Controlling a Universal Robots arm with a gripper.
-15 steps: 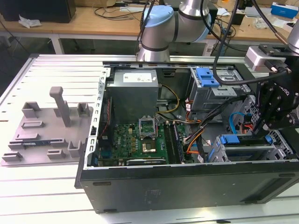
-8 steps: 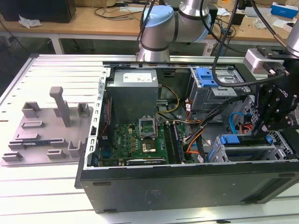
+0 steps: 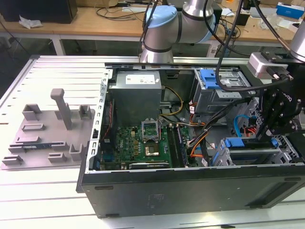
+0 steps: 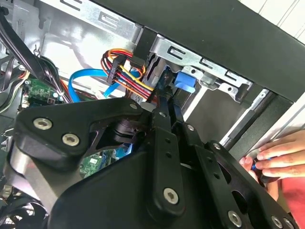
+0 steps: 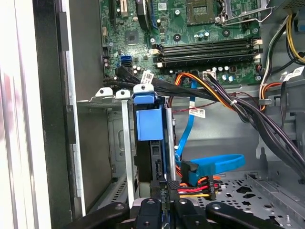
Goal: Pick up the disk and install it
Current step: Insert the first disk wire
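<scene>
One arm is at work here, and you can see its gripper [image 3: 265,135] reaching down into the open computer case [image 3: 190,191] at the corner nearest the exterior view's right. The disk [image 5: 151,143] stands on edge in the metal drive cage [image 5: 125,143] there, its blue carrier bracket showing at the end facing the motherboard [image 5: 190,28]. In the first wrist view the black fingertips [image 5: 164,191] sit pressed together on the disk's near edge (they appear to pinch it, though the contact is partly hidden). A person's hands are out beyond the case's outer edge, in the second wrist view.
</scene>
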